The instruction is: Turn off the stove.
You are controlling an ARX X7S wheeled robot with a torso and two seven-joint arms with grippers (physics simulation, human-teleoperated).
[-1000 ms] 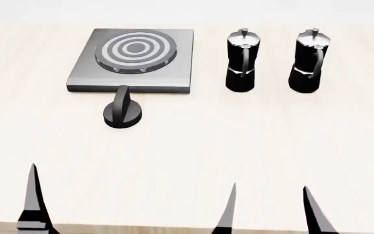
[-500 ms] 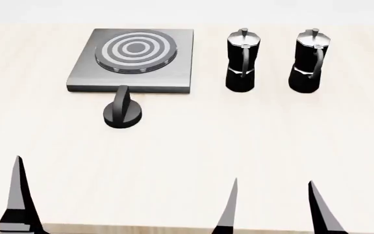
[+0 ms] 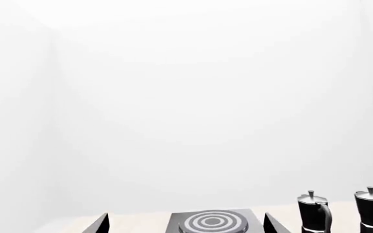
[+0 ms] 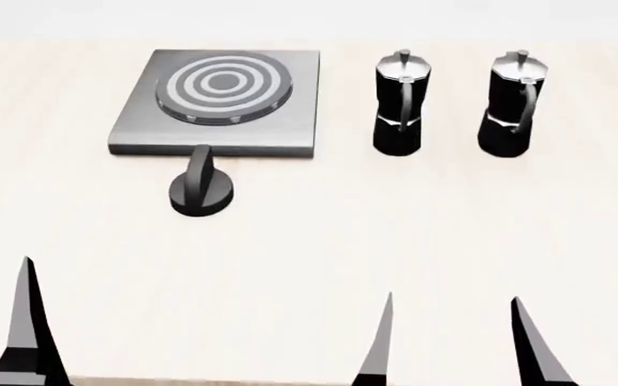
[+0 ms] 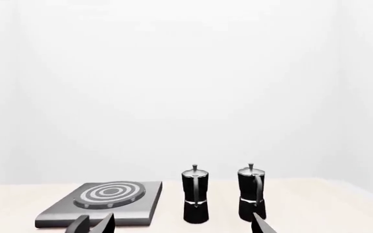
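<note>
The stove (image 4: 215, 103) is a flat grey metal plate with a ringed round burner, lying at the back left of the pale table. Just in front of it stands a small black knob (image 4: 202, 191), its raised bar pointing at the plate. Both grippers hang low near the table's front edge, well short of the knob. In the head view only one finger (image 4: 28, 322) of the left gripper shows. In the left wrist view the left gripper (image 3: 185, 225) is open, with the stove (image 3: 209, 222) far ahead between its fingers. My right gripper (image 4: 454, 342) is open and holds nothing.
Two black-and-silver moka pots (image 4: 401, 103) (image 4: 513, 103) stand upright to the right of the stove, side by side. The pale wooden table (image 4: 320, 249) stretches between the grippers and the knob. White walls lie behind it.
The left gripper's visible finger has slid left and a little forward over the last second. The right fingers edged slightly forward. Stove, knob and pots stay put.
</note>
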